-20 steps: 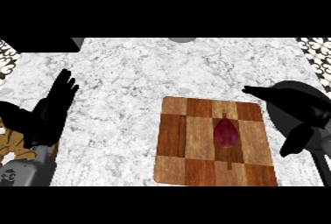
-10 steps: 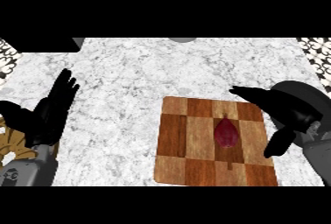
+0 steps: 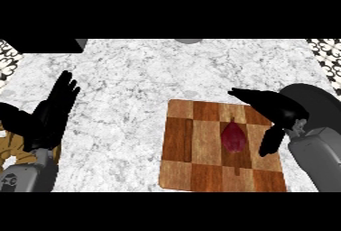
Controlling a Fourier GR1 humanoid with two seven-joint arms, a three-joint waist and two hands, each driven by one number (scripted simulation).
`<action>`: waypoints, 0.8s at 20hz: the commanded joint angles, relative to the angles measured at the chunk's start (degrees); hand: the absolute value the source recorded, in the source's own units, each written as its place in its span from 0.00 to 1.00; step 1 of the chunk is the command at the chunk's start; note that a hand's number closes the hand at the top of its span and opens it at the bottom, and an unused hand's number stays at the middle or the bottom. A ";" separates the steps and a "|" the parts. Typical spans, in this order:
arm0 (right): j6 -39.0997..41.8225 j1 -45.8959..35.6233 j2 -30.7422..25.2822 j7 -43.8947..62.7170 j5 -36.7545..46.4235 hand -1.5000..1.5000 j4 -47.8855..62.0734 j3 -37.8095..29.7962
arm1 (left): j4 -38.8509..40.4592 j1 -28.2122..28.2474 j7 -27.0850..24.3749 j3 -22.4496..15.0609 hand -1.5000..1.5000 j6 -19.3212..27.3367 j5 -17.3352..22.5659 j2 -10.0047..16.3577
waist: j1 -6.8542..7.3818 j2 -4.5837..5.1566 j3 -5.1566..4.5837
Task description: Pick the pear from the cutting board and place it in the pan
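One view, from the head, looks down on the counter (image 3: 146,81). Toward its near right corner lies the board (image 3: 193,149). The pear (image 3: 233,136) lies on the board's right half, its long axis running front to back.

The right hand (image 3: 278,110) hangs over the board's far right corner, just beside the pear on its right, and does not touch it as far as can be seen. Its fingers (image 3: 245,94) are held together and point left past the pear's far end. The thumb (image 3: 269,143) points down along the pear's right side. The hand holds nothing.

The pan (image 3: 318,101) sits at the counter's right edge, partly hidden by the right hand, and nothing shows in it.

The left hand (image 3: 53,113) rests open near the left edge, fingers up.
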 commanded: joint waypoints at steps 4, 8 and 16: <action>-0.93 -0.14 5.05 -4.68 6.17 0.00 5.94 -1.41 | 4.67 -3.44 -1.34 2.26 0.50 -2.14 -1.13 -0.87 | -0.13 0.03 0.01; -4.13 2.12 5.07 -9.27 10.62 0.00 10.77 -0.04 | 1.37 0.84 -1.58 0.77 0.50 -1.78 -2.95 -2.10 | 0.01 0.03 0.02; -7.02 2.89 11.06 -10.28 13.57 0.00 11.85 -1.71 | 0.59 -3.51 3.04 3.70 0.50 -2.65 -1.82 -1.30 | -0.19 -0.03 0.02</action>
